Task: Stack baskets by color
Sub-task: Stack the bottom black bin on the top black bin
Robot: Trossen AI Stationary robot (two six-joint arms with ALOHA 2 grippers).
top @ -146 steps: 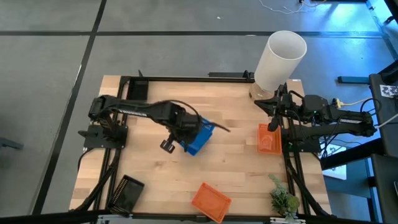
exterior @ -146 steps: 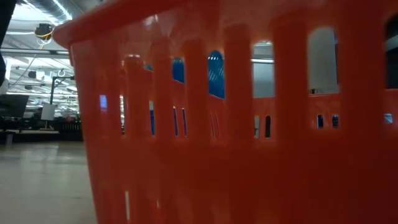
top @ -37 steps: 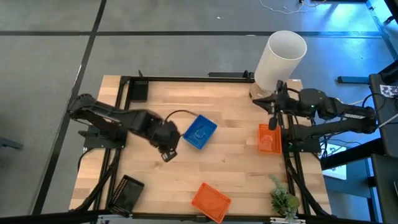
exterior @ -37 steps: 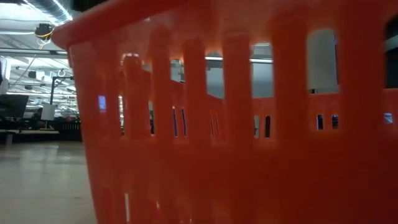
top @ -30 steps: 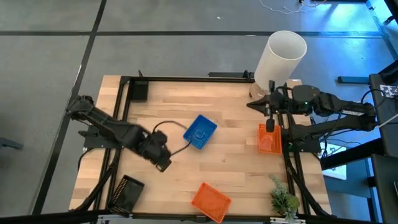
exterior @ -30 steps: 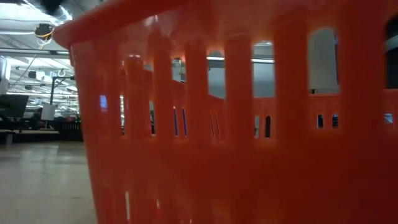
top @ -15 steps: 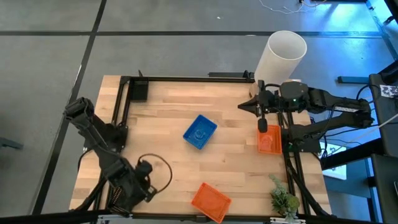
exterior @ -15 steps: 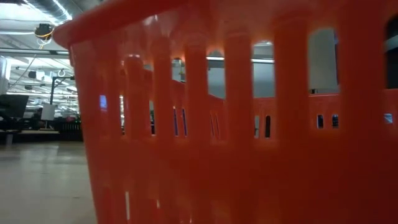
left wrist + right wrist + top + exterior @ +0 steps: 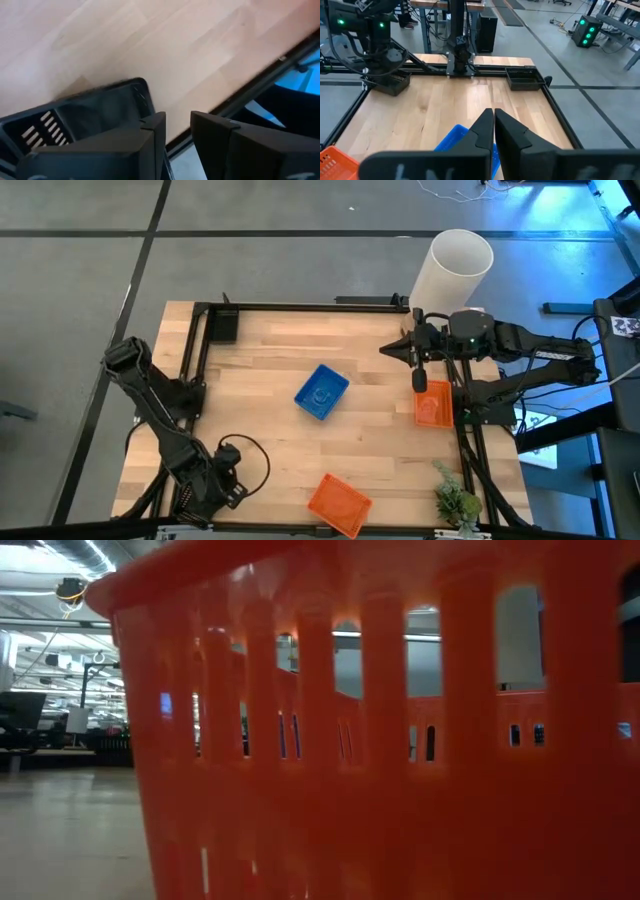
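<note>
High view puts your left gripper (image 9: 225,480), fingers slightly apart and empty, directly over the black basket (image 9: 196,492) at the table's near-left corner, its long axis running near to far. The right gripper (image 9: 420,377), closed, hangs well apart beside the far-right orange basket (image 9: 434,406).

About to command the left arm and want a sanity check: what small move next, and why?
Probably ease the left end effector down over the black basket wall. Its fingers stand open just above that basket at the table's near-left corner, gripping nothing. The right end effector is shut, hovering beside an orange basket.
</note>
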